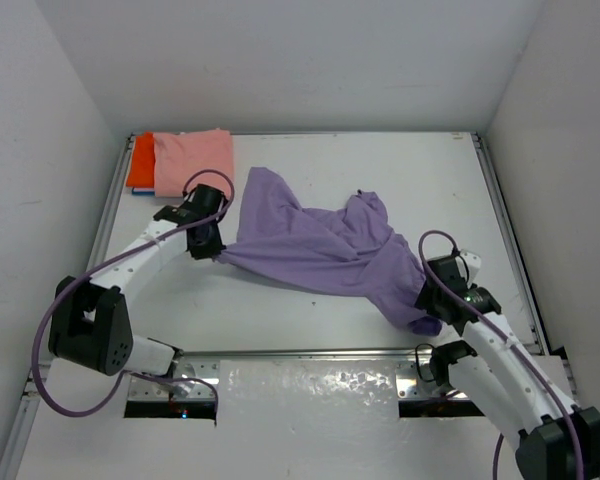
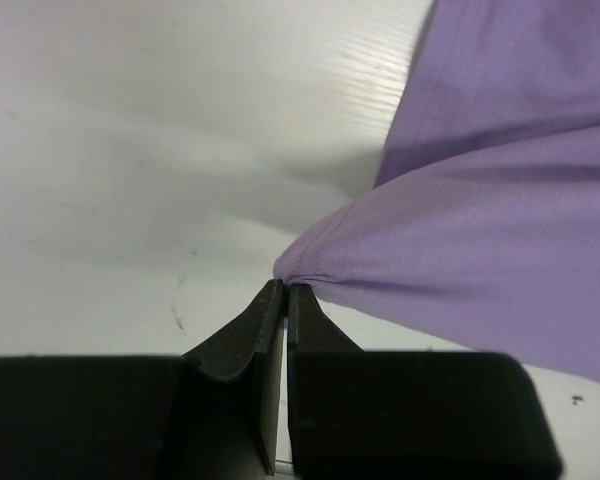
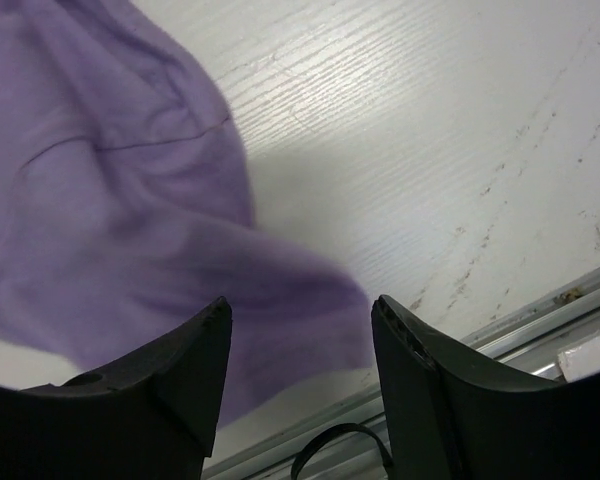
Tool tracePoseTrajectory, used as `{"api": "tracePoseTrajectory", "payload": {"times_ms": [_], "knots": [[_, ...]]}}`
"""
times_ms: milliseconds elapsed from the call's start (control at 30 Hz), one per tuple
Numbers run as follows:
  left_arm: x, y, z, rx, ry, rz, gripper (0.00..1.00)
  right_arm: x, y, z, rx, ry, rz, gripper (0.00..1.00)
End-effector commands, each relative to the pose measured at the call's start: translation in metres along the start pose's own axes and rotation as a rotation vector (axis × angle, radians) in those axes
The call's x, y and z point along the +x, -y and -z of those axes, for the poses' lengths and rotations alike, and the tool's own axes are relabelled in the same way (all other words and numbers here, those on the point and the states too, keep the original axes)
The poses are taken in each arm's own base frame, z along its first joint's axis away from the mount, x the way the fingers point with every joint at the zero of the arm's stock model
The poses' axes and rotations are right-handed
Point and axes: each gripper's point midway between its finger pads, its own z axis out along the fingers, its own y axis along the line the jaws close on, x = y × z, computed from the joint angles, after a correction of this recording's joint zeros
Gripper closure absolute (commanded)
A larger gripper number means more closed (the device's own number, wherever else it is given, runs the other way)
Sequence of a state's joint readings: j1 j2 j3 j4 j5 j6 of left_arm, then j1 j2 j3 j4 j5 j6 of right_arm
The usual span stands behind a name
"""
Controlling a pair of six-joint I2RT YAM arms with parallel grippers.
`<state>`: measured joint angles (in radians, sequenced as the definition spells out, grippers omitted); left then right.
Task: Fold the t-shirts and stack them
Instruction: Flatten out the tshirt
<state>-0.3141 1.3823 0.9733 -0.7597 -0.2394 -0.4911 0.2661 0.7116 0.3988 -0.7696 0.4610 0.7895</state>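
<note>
One shirt pinched, three stacked

One lavender shirt (image 1: pixel 310 245) sprawls rumpled across the table (image 1: pixel 400 170). At its 9 o'clock corner the left tool (image 2: pixel 283 290) is clamped on the hem. At 4 o'clock the right tool (image 3: pixel 300 310) stands with jaws apart, cloth beneath them. At the table's 11 o'clock, a salmon-pink shirt (image 1: pixel 193 160) lies folded on an orange-red shirt (image 1: pixel 140 160) and a blue one.

Soft matt lavender cloth shirt (image 1: pixel 320 245) on a white wood-grained table (image 1: pixel 400 170), fingers (image 3: pixel 170 385) of matt black plastic.
</note>
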Motion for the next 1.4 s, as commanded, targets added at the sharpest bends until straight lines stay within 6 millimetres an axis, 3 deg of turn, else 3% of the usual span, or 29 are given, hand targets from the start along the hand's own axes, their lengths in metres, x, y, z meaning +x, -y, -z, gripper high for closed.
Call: {"api": "tracePoseTrajectory", "payload": {"times_ms": [0, 267, 433, 633, 733, 900, 1000, 1133, 1167, 1233, 1367], "knots": [[-0.018, -0.019, 0.002, -0.028, 0.064, 0.026, 1.00, -0.012, -0.006, 0.000, 0.004, 0.031, -0.044, 0.43], [-0.041, -0.036, 0.001, -0.048, 0.089, 0.063, 1.00, 0.014, -0.006, -0.008, 0.027, -0.059, -0.143, 0.46], [-0.047, -0.035, 0.002, -0.033, 0.100, 0.055, 1.00, 0.019, -0.016, -0.005, -0.041, -0.071, -0.216, 0.45], [-0.056, -0.034, 0.004, -0.035, 0.118, 0.036, 1.00, 0.051, -0.011, -0.011, -0.047, -0.140, -0.279, 0.45], [-0.060, -0.032, 0.002, -0.030, 0.116, 0.021, 1.00, 0.045, -0.010, -0.014, -0.042, -0.104, -0.249, 0.47], [-0.064, -0.029, 0.003, -0.017, 0.116, 0.020, 1.00, 0.055, 0.005, -0.018, 0.047, -0.142, -0.205, 0.50], [-0.064, -0.029, 0.004, -0.015, 0.117, 0.017, 1.00, 0.056, 0.002, -0.022, 0.014, -0.116, -0.215, 0.53], [-0.062, -0.028, 0.002, -0.006, 0.110, 0.016, 1.00, 0.056, -0.006, -0.025, -0.046, -0.095, -0.229, 0.67], [-0.061, -0.028, 0.001, -0.005, 0.108, 0.017, 1.00, 0.056, -0.009, -0.024, -0.067, -0.095, -0.232, 0.82], [-0.060, -0.027, 0.000, -0.004, 0.107, 0.019, 1.00, 0.053, -0.014, -0.023, -0.088, -0.094, -0.237, 0.97], [-0.061, -0.025, -0.001, 0.005, 0.107, 0.019, 1.00, 0.052, -0.015, -0.020, -0.083, -0.112, -0.223, 0.99]]}}
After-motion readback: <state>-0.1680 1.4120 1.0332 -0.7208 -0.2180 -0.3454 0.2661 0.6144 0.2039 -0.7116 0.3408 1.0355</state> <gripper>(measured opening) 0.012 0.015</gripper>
